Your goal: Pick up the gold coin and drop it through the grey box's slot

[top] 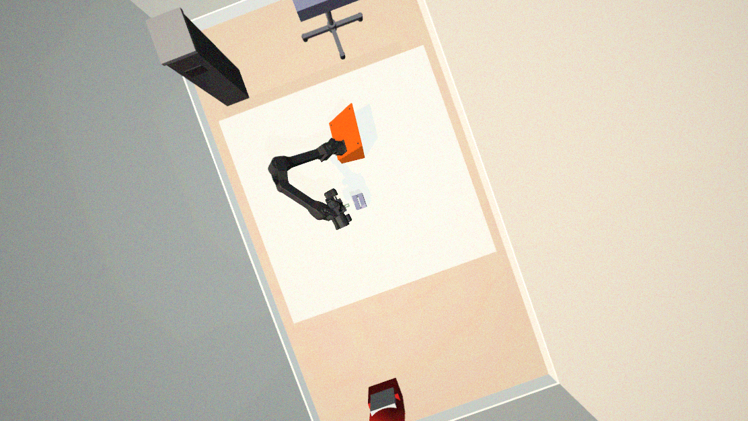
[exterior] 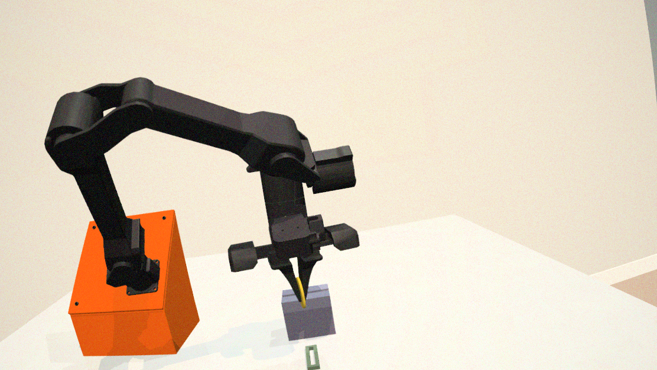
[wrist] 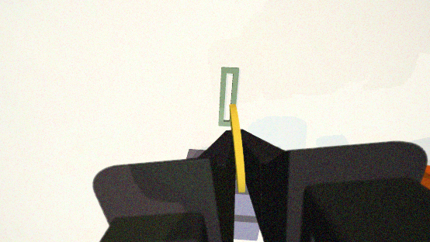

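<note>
The thin gold coin (exterior: pixel 300 290) (wrist: pixel 237 155) is on edge between the fingertips of my gripper (exterior: pixel 302 297) (wrist: pixel 234 136), which is shut on it. The coin leans slightly in the exterior view and is well above the table. The green holder (exterior: pixel 307 357) (wrist: pixel 222 97) (top: pixel 346 205) lies empty on the table, its slot open. The grey box (exterior: pixel 311 324) (top: pixel 358 201) (wrist: pixel 245 230) stands beside the holder, behind the coin in the exterior view. The fingers and coin hide part of its lid there; the slot shows as a dark line in the wrist view.
The arm's orange base block (top: pixel 348 133) (exterior: pixel 122 333) stands on the white table (top: pixel 418 209) (exterior: pixel 459 298), left of the box in the exterior view. A dark cabinet (top: pixel 209 68), a chair base (top: pixel 331 25) and a red object (top: pixel 387 410) stand beyond the table.
</note>
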Controlling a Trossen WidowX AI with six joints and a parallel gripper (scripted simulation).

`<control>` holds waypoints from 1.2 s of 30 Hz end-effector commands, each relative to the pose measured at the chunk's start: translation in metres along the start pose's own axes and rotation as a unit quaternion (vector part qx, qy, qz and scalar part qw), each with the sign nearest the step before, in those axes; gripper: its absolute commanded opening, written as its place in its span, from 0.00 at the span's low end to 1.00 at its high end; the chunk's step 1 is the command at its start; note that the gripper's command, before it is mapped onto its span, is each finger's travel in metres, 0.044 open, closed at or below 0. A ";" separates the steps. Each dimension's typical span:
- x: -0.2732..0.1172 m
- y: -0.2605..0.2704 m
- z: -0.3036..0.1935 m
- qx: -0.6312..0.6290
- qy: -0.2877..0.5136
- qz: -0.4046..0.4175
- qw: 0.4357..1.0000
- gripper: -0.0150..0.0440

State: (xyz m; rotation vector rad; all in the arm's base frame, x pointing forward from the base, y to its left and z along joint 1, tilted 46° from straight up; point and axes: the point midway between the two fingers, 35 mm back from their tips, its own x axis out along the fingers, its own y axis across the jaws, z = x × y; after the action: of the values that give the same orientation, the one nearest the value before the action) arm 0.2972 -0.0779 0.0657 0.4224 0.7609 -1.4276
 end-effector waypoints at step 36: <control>-0.002 0.009 -0.001 -0.619 0.001 0.002 0.785 0.25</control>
State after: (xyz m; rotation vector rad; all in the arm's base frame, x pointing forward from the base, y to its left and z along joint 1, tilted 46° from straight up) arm 0.3053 -0.0757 0.0652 -0.5223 1.4481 -0.7374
